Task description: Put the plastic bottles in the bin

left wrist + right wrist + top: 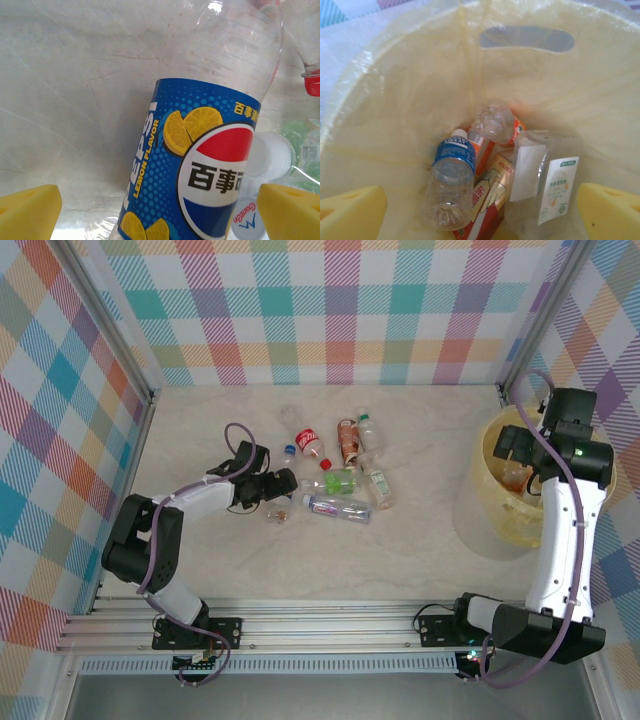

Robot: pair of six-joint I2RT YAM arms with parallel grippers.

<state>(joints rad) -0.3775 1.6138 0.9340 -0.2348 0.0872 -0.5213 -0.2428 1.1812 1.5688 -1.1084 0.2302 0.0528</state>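
Straddling the slick blue bottle (210, 165), jaws apart like the right gripper's (480, 215), the left gripper (159, 212) may squirt it aside when closing.

Work surface: flat pale cream tabletop with faint marble veining (420, 560), matte; the veins also read clearly close up in the left wrist view (75, 100).

Enclosure: three upright panels in pastel plaid cloth (teal, pink, orange, yellow, purple checks): far wall (340, 310), left wall (50, 420), right wall (620, 320).

Frame: silver aluminium posts run along the far-left (105, 315) and far-right (548, 310) corners. Ribbed silver aluminium rail (330, 635) spans the near edge; plain grey strip (330, 695) nearer still.

Light: even, diffuse, shadows soft.
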